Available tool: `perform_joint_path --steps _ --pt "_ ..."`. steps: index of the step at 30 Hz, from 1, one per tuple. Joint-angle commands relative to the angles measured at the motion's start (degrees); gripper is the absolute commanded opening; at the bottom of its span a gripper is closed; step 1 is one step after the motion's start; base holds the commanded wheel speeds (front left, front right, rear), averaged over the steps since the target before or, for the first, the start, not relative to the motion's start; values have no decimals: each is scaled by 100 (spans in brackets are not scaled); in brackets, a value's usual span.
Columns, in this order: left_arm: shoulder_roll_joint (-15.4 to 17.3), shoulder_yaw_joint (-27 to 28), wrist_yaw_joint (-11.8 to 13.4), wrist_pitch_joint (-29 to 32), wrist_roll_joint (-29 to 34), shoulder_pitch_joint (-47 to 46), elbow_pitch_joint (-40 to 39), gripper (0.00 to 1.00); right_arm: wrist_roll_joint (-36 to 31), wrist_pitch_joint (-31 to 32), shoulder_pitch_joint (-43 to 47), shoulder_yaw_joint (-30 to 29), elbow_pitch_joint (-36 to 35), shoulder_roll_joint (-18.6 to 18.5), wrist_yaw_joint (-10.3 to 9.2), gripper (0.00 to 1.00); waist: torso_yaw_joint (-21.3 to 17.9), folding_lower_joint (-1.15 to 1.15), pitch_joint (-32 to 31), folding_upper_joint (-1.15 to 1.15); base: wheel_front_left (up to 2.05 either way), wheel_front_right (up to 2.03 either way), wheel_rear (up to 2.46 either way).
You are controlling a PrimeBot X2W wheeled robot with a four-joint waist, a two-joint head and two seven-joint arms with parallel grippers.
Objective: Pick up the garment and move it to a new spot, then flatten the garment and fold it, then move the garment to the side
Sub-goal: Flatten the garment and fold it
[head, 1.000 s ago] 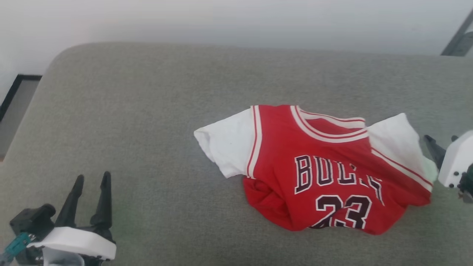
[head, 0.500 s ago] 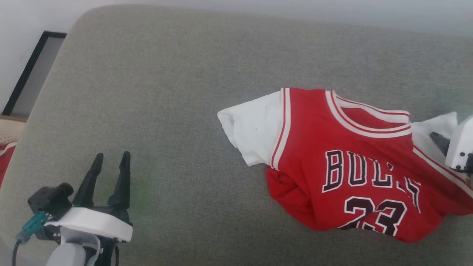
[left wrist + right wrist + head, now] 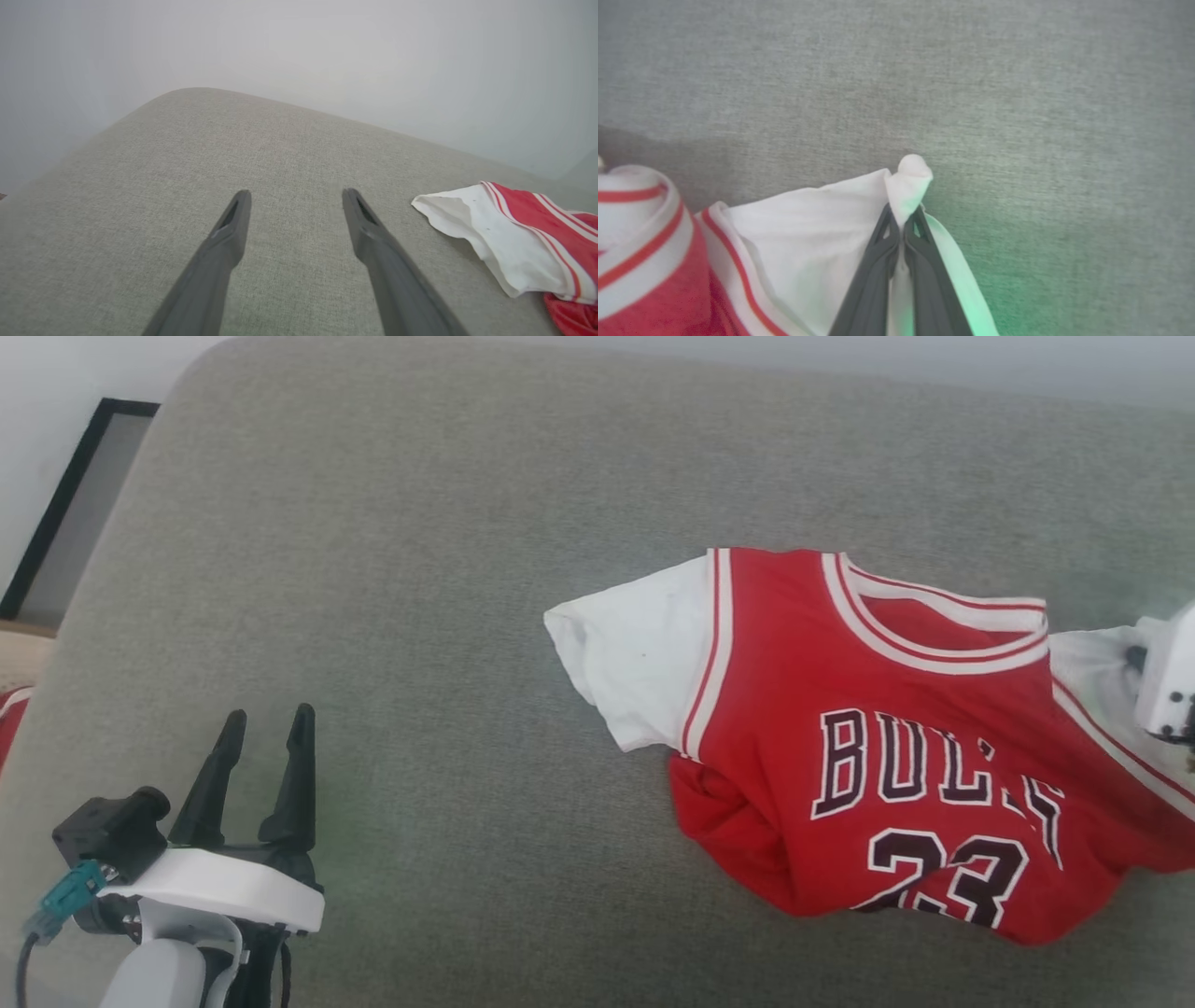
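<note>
Where the garment lies: you have the red jersey shirt with white short sleeves, striped trim and black "BULLS 23" lettering, the garment, lettering up on the grey woven cushion, collar toward the far side, lower hem bunched and crumpled.
Right gripper: your right gripper has its two dark fingers pressed together on the white sleeve at the garment's right; a small knob of cloth pokes out past the tips.
Left gripper: your left gripper is spread with nothing between its fingers, over bare cushion well to the garment's left.
Edges: the garment's left sleeve ends in a free edge lying on the cushion; the garment's right side runs out at the head view's border. The cushion's rounded corner lies far to the garment's left, on the far side.
Open room: you have broad bare cushion left of the garment, a band beyond its collar, and a narrower strip on the near side of its hem.
Surface: tight, even weave, with a faint green glow beside the pinched sleeve.
Room: a pale plain wall rises past the cushion beyond the garment's collar; a dark-framed panel stands far to the garment's left, off the cushion.
</note>
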Motion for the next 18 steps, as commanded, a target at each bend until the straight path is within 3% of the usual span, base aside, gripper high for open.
perform_joint_path --steps 1,6,12,13,14,15,16,18 --pt "8 19 -12 -26 3 15 -28 100 -41 -26 119 -54 85 -197 -14 0 -85 0 -23 0 0 0 0" --pt "28 14 -12 -26 10 -28 -49 100 -155 -214 85 -349 -6 -466 -6 0 -172 0 -15 0 0 0 0" --pt "40 -48 -12 -26 -15 -93 -42 100 -228 -241 163 -715 204 -416 -7 0 -196 0 30 0 0 0 0" --pt "48 -57 -12 -25 -20 -101 -35 100 -246 -271 166 -759 251 -377 -7 7 -194 0 38 0 0 0 0" --pt "54 -68 -12 -26 -26 -112 -25 100 -245 -268 164 -792 317 -343 -7 28 -194 0 43 0 0 0 0" --pt "59 -82 -12 -25 -34 -129 -19 100 -264 -297 154 -804 380 -313 -6 70 -193 0 47 0 0 0 0" --pt "67 -89 -12 -26 -34 -147 -10 100 -289 -319 141 -814 433 -280 -7 100 -197 0 44 0 0 0 0" --pt "107 -109 -12 -26 -51 -168 12 100 -315 -371 76 -827 483 -193 -6 100 -230 0 12 0 0 0 0"
